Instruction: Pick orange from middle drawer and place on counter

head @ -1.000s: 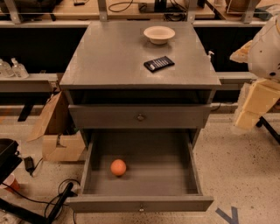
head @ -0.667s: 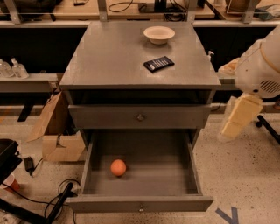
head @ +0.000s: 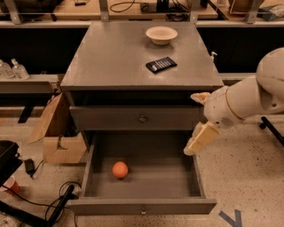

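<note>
The orange [head: 120, 169] lies on the floor of the pulled-out middle drawer [head: 142, 205], left of its centre. The counter [head: 115, 57] is the grey top of the cabinet; it carries a cream bowl [head: 161, 34] at the back and a black remote-like device [head: 161, 64]. My gripper [head: 191, 124] hangs at the cabinet's right front corner, above the drawer's right wall. Its cream fingers are spread apart and hold nothing. It is well to the right of the orange and higher than it.
A closed drawer with a round knob [head: 142, 119] sits above the open one. A cardboard box [head: 57, 133] stands left of the cabinet, with cables and a black object [head: 9, 157] on the floor. Wooden workbenches [head: 133, 9] run behind.
My arm has swung left and down from the right edge of the view. The gripper now hangs over the open drawer's right side. The orange has not moved.
</note>
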You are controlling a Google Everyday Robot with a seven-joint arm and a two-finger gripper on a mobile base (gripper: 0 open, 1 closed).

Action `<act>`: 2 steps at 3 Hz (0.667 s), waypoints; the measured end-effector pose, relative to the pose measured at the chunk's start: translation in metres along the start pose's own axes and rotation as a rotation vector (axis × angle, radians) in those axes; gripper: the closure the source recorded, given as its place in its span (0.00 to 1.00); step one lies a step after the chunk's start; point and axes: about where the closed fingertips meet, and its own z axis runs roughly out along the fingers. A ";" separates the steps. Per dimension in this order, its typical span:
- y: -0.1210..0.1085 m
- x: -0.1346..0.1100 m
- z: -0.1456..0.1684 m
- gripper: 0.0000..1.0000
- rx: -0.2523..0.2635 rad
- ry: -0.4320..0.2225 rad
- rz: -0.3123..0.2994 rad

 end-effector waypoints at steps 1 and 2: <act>0.016 0.015 0.042 0.00 -0.059 0.032 0.022; 0.016 0.015 0.042 0.00 -0.059 0.032 0.023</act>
